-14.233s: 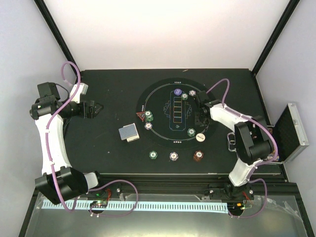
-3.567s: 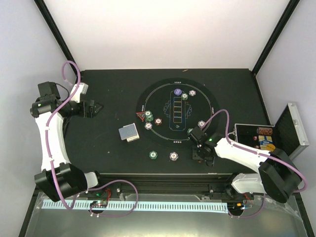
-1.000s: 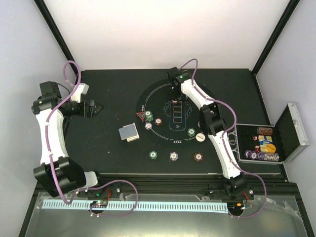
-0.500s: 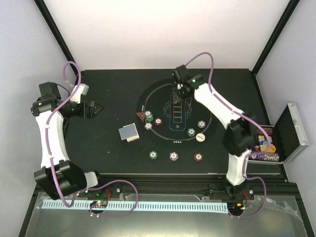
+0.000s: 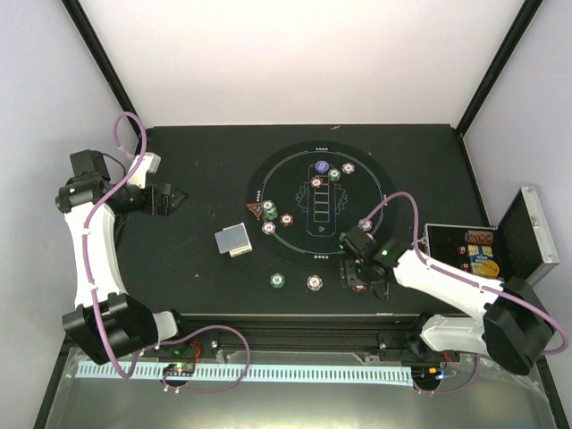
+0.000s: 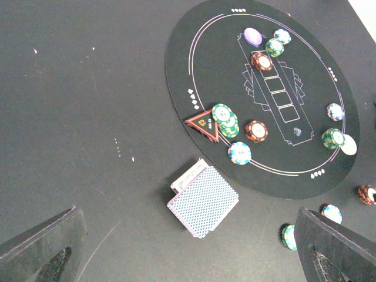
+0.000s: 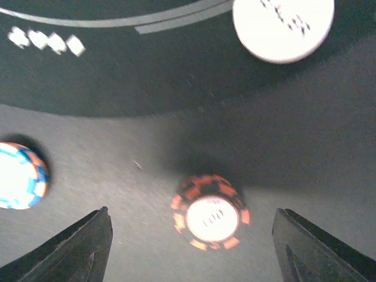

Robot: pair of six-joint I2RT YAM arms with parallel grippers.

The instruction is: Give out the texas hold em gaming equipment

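Note:
The round black felt mat [image 5: 268, 170] carries several chips, a blue button [image 5: 320, 166] and a red triangle marker [image 5: 256, 211]. The deck of grey-blue-backed cards [image 5: 234, 240] lies left of the mat and also shows as the deck [image 6: 202, 198] below my open left gripper [image 6: 187, 252]. That left gripper [image 5: 170, 198] hovers at the far left. My right gripper [image 5: 357, 273] hangs over the near edge. Its fingers [image 7: 76, 247] stand open on either side of a red-brown chip [image 7: 211, 212] lying flat on the table, not touching it. The right gripper [image 7: 189, 226] holds nothing.
A white button [image 7: 284, 26] lies on the mat just beyond the red-brown chip, and a purple-white chip [image 7: 17, 175] to its left. A green chip [image 5: 278, 281] lies further left. The open silver case [image 5: 527, 237] with chips stands at the right edge.
My right arm swung from the mat's far side back to the near edge, above the red-brown chip, and its jaws widened. A red-brown chip now shows by the far card boxes. The left arm stayed.

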